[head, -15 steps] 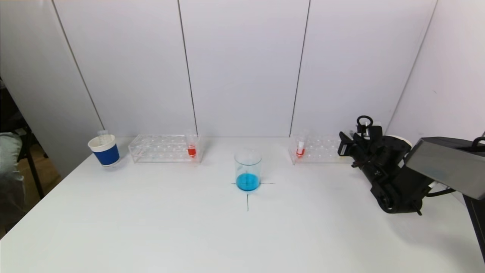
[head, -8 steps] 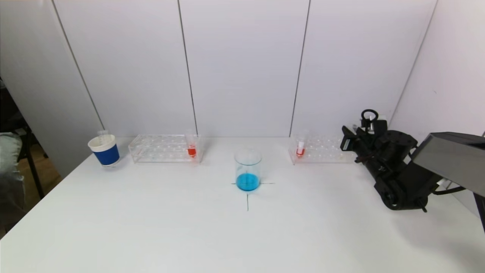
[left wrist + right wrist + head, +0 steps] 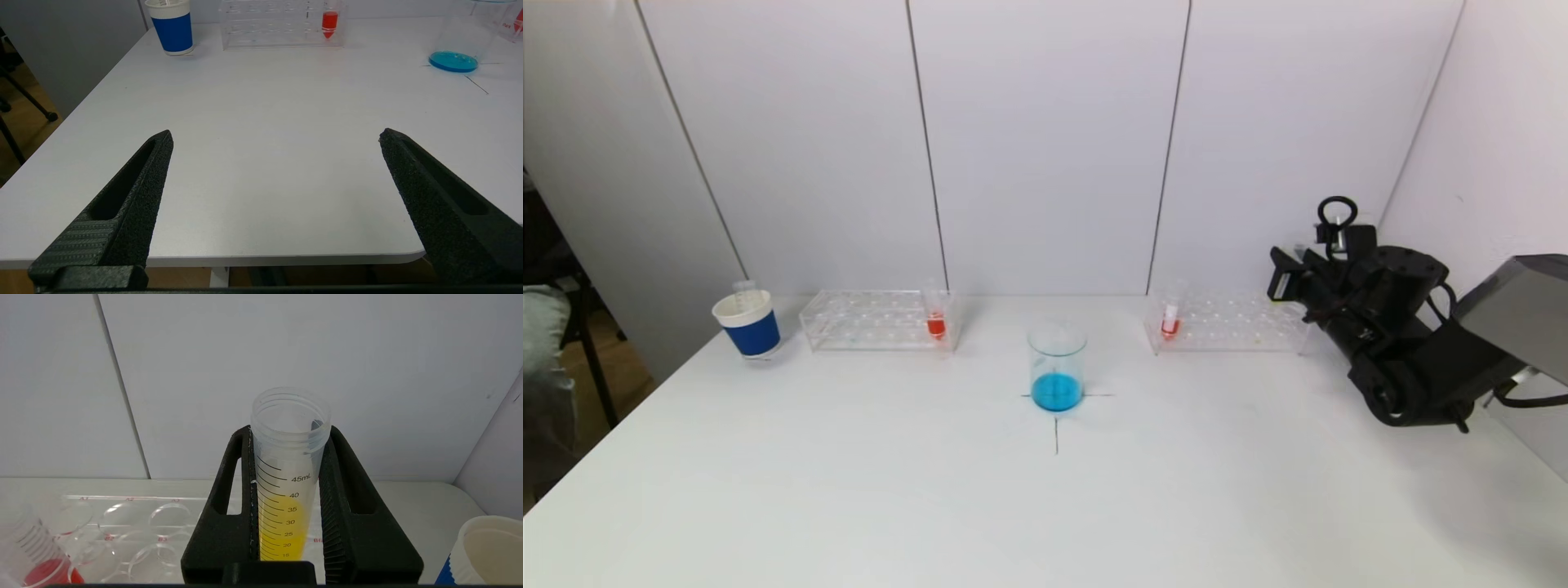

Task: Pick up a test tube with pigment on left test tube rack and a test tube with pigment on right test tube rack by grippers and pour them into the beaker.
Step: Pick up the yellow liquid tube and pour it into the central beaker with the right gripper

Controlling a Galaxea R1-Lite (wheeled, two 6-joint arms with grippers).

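Note:
My right gripper is shut on a clear graduated test tube partly filled with yellow pigment, held upright above the right test tube rack. In the head view that gripper hangs above the right end of the right rack, which holds a tube of red pigment at its left end. The left rack holds another red-pigment tube at its right end. Between the racks stands the beaker with blue liquid at the bottom. My left gripper is open over the table's near edge.
A blue-and-white paper cup stands left of the left rack. Another paper cup sits to the right of the right rack. White wall panels close the back and the right side. A black cross marks the table under the beaker.
My right arm has risen with the yellow tube, uncovering more of the right end of the right rack. Nothing else has moved.

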